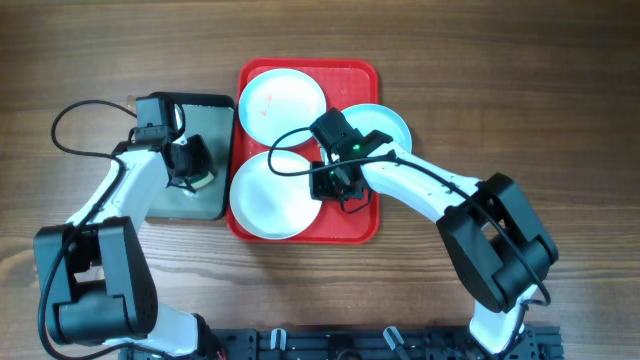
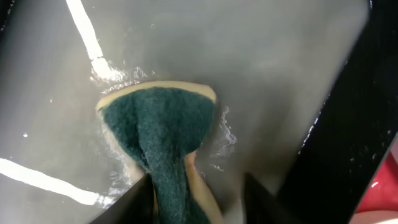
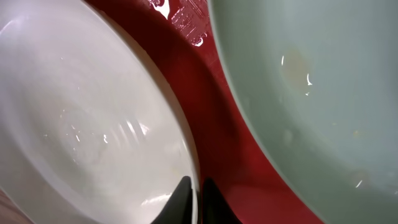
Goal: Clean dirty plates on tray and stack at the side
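Observation:
The red tray [image 1: 355, 225] holds three plates. A white plate with reddish smears [image 1: 283, 103] sits at its back left, a light teal plate [image 1: 380, 125] at the right, and a clean-looking white plate [image 1: 268, 195] at the front left. My right gripper [image 1: 335, 185] [image 3: 197, 183] is shut on the right rim of that front white plate [image 3: 81, 112], one finger inside and one outside. The teal plate [image 3: 323, 81] lies just beyond. My left gripper [image 1: 190, 168] [image 2: 199, 177] stands open over a green-and-yellow sponge [image 2: 161, 124], which leans on one finger.
A black-rimmed grey tray [image 1: 212, 130] [image 2: 280, 74] with a wet, shiny floor lies left of the red tray [image 3: 230, 143], touching it; the sponge [image 1: 200, 182] rests in it. Bare wooden table [image 1: 500, 80] surrounds both trays. Cables loop off both arms.

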Tool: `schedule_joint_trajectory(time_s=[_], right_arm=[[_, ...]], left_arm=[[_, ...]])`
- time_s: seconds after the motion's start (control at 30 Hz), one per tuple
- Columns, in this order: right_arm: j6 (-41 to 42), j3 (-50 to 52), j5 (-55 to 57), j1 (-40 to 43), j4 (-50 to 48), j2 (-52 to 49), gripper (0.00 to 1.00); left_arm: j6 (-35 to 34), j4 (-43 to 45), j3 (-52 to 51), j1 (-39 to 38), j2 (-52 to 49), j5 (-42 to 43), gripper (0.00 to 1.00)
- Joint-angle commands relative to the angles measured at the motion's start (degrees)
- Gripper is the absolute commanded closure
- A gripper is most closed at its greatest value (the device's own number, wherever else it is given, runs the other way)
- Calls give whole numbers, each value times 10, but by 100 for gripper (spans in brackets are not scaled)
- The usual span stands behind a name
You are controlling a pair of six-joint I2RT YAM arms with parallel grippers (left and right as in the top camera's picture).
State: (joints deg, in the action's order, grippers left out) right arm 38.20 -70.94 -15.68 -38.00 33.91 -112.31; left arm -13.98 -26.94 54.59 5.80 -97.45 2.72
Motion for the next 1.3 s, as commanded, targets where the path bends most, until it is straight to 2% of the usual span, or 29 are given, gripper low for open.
schedule_joint_trajectory(time_s=[0.0, 0.03, 0.4, 0.67, 0.97, 1.13, 1.27], right_arm=[[-5, 2, -11, -4, -3, -8, 86], [-5, 2, -11, -4, -3, -8, 86], [-3, 2, -12, -4, -2, -8, 84], [10, 2, -7, -5, 11, -9, 77], [29, 2, 2, -6, -4, -9, 78], [29, 2, 2, -10, 0, -9, 71], [42, 2, 4, -16, 0, -17, 71]], left_arm=[[-2, -1, -4, 2, -3, -10, 21], [-2, -4, -4, 2, -3, -9, 0], [-2, -5, -4, 2, -3, -9, 0], [-2, -5, -4, 2, -3, -9, 0], [-2, -5, -4, 2, -3, -9, 0], [-2, -5, -4, 2, -3, -9, 0], [-2, -5, -4, 2, -3, -9, 0]])
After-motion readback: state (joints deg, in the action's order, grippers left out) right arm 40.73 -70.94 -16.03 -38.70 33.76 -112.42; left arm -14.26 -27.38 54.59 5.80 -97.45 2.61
